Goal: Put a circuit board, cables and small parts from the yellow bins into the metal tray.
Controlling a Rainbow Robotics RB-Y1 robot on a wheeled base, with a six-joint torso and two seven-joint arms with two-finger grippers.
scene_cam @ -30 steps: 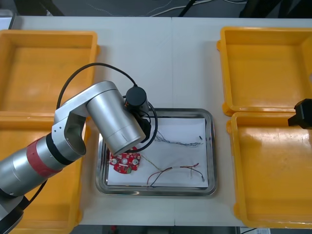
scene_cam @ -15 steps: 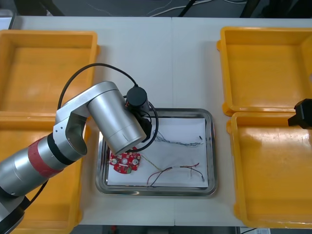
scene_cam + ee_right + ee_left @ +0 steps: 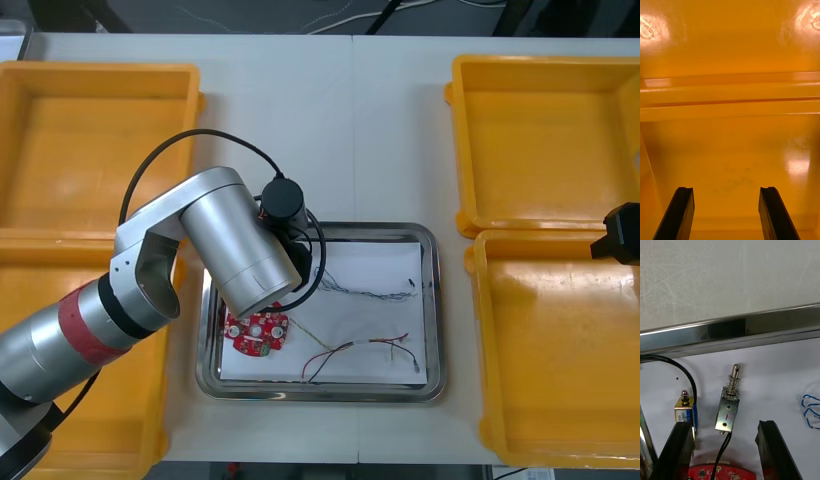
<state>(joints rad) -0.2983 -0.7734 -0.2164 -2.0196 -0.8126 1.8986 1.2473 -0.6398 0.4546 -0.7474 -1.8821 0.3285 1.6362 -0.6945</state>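
In the left wrist view my left gripper stands open low over the white floor of the metal tray. A small metal part with a spring and pin lies loose between the fingers, touching neither. A second small metal part and a black cable lie by one finger. A twisted blue and white cable lies beyond the other. The red circuit board lies near the wrist. In the front view my left arm covers the left part of the tray, beside the circuit board. My right gripper hangs open over a yellow bin.
The blue and white cable and a red and yellow cable lie across the tray's white floor. Two yellow bins stand at the left and two at the right. The right arm is parked at the right edge.
The left arm has shifted only very slightly over the tray. The board and cables lie where they were, and the right arm has not moved.
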